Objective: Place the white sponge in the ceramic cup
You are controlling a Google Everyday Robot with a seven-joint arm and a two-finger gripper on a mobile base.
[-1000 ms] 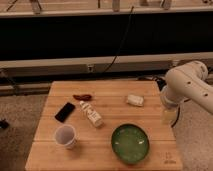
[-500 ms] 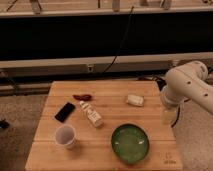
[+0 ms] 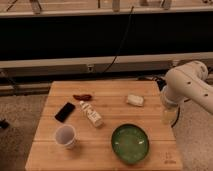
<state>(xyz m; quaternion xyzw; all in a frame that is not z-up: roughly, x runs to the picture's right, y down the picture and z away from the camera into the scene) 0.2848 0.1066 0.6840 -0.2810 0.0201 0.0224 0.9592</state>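
Camera view: no change vs the earlier frames, nothing has moved. Claw point(image 3: 168, 114) hangs at right edge of the desk point(image 3: 114, 107), mid-right of frame, jaws spread, holding nothing. White sponge point(image 3: 134, 100) lies flat on the desk right of centre, near the claw, not touching. Ceramic cup point(image 3: 65, 136) stands upright lower left, well apart from it. Green bowl point(image 3: 130, 143) sits lower centre and a white bottle point(image 3: 91, 114) lies between cup and sponge.

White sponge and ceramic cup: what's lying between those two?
In the camera view, a white bottle lies between the white sponge and the ceramic cup. The open gripper hangs by the table's right edge.
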